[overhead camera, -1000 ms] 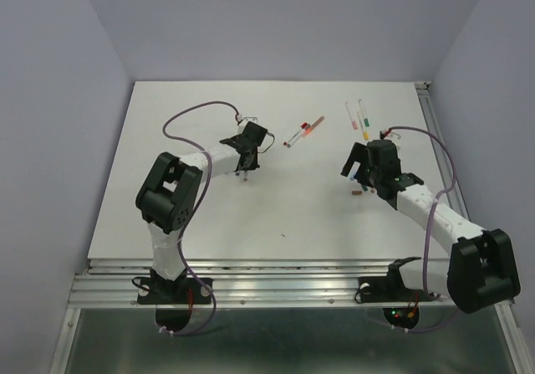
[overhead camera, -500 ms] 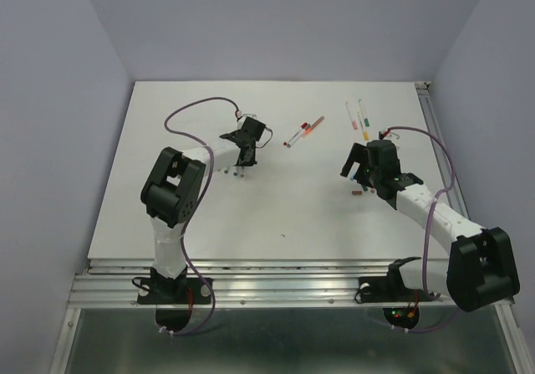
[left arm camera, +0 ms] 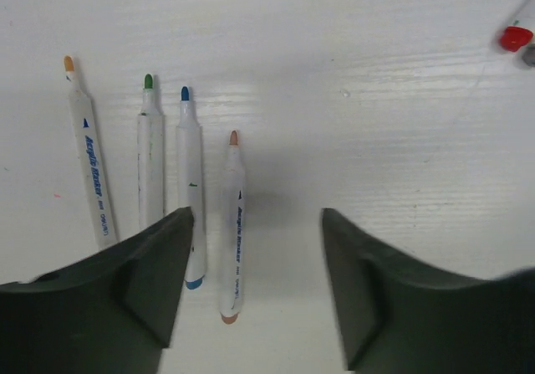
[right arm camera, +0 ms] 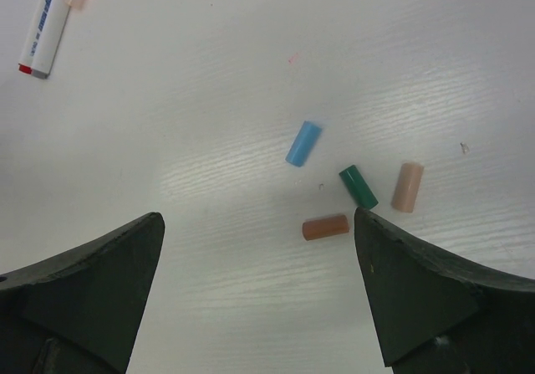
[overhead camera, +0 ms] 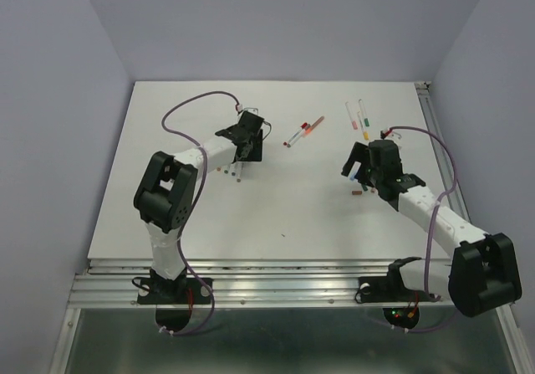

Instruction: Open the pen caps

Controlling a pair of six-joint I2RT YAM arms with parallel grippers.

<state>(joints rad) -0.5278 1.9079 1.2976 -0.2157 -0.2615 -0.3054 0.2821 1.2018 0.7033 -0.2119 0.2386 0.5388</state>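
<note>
The step in hand looks like the set-down between pens. The left gripper [left arm camera: 255, 223] hovers low over the table [overhead camera: 284, 215] with its jaws apart and nothing between them. Below it, 4 uncapped pens lie in a near-parallel row: an orange-tipped pen [left arm camera: 88, 165], a green-tipped pen [left arm camera: 150, 169], a blue-tipped pen [left arm camera: 191, 198] and a peach-tipped pen [left arm camera: 232, 232], the last just beside the left finger. The right gripper [right arm camera: 257, 223] is spread wide and empty above 4 loose caps lying close together: a blue cap [right arm camera: 303, 143], a green cap [right arm camera: 359, 187], a peach cap [right arm camera: 407, 187] and a brown cap [right arm camera: 325, 227]. So about half the job seems done. Capped pens remain well apart from both rows: a red, grey and orange trio [overhead camera: 303, 130] near the table's middle and a far trio [overhead camera: 358, 116] beyond the right arm. The next move likely calls for lifting clear without nudging the row, taking 1 capped barrel near its middle, then having the other arm pull the cap straight along the barrel.
</note>
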